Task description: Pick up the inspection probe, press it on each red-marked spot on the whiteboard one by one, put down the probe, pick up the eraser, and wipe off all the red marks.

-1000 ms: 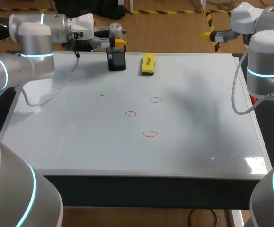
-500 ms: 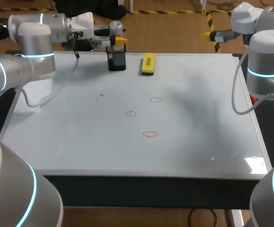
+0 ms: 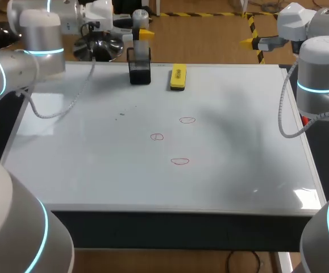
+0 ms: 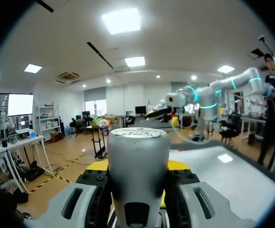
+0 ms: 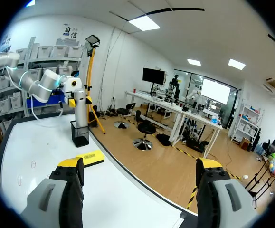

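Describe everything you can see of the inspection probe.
The inspection probe is a smooth grey cylinder, metal-looking, with a flat round cap. It stands upright, clamped in the left gripper, its lower part still inside the black holder at the far edge of the whiteboard, near the yellow eraser. Its lower end is not yet clear of the holder.

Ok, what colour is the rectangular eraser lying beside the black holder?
Yellow. The rectangular eraser shows best in the head view.

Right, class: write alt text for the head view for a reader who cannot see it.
The left gripper holds the inspection probe partly inside a black holder at the whiteboard's far edge, beside a yellow eraser. Three red marks sit mid-board.
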You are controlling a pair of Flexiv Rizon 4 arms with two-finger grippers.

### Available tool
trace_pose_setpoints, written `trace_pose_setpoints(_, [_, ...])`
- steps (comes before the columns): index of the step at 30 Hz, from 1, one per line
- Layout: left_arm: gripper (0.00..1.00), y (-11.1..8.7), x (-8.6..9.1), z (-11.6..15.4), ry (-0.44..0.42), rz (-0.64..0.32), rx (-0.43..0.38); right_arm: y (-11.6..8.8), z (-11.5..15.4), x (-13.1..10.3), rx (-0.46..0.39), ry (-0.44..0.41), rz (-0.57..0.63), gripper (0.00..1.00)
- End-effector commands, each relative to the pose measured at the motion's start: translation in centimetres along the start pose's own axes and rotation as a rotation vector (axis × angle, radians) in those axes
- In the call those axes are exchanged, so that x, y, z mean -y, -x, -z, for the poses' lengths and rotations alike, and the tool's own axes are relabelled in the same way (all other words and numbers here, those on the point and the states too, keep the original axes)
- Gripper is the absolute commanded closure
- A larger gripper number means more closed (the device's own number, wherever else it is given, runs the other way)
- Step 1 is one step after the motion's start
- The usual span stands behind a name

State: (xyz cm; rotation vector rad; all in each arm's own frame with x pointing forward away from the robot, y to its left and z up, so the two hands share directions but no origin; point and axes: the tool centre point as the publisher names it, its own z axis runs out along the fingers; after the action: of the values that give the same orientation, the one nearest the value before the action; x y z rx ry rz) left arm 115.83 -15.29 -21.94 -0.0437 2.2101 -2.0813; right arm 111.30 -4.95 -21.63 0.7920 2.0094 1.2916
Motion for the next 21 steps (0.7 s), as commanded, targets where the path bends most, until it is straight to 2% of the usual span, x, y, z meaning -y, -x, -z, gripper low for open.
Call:
trace_pose_setpoints(1, [1.0,-0.2,1.8,0.7,0.01,0.002,0.007,0.1,0.0,0.0,-0.001,-0.002,0.0,0.0])
trace_pose_setpoints(14, [1.0,-1.5,6.0,2.7,-0.044,0.058,0.001,0.1,0.0,0.0,-0.001,-0.002,0.0,0.0])
trace_pose_setpoints(21, [1.0,-3.2,8.5,5.2,-0.016,0.035,0.01,0.1,0.0,0.0,-0.001,-0.002,0.0,0.0])
